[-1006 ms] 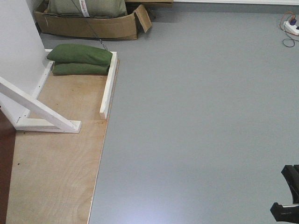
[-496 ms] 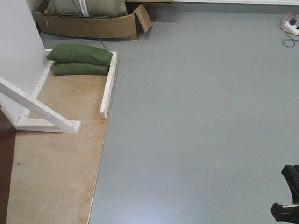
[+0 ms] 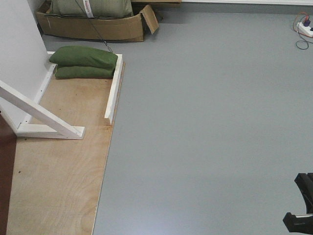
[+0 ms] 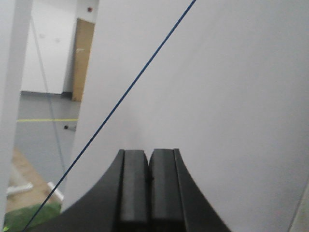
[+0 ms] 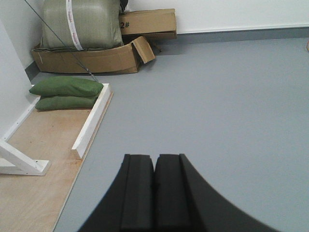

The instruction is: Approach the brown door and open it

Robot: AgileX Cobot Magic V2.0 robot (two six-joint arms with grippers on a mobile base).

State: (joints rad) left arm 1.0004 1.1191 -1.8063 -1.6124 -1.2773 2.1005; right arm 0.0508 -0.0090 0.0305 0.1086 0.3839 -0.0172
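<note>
box: open cardboard box (image 3: 93,28) holding one grey-green sack (image 3: 93,7)
right wrist view: second carton (image 5: 147,21), marked "2#"
sandbags (image 3: 84,56): two, green, stacked
brown door (image 3: 4,186): dark sliver at the front view's left edge, beside plywood (image 3: 58,171)
left claw (image 4: 148,193): together, facing white panel (image 4: 217,96)
right claw (image 5: 154,193): together

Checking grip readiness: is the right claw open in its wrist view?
No, the right claw is shut tight, with no gap showing and nothing held.
</note>
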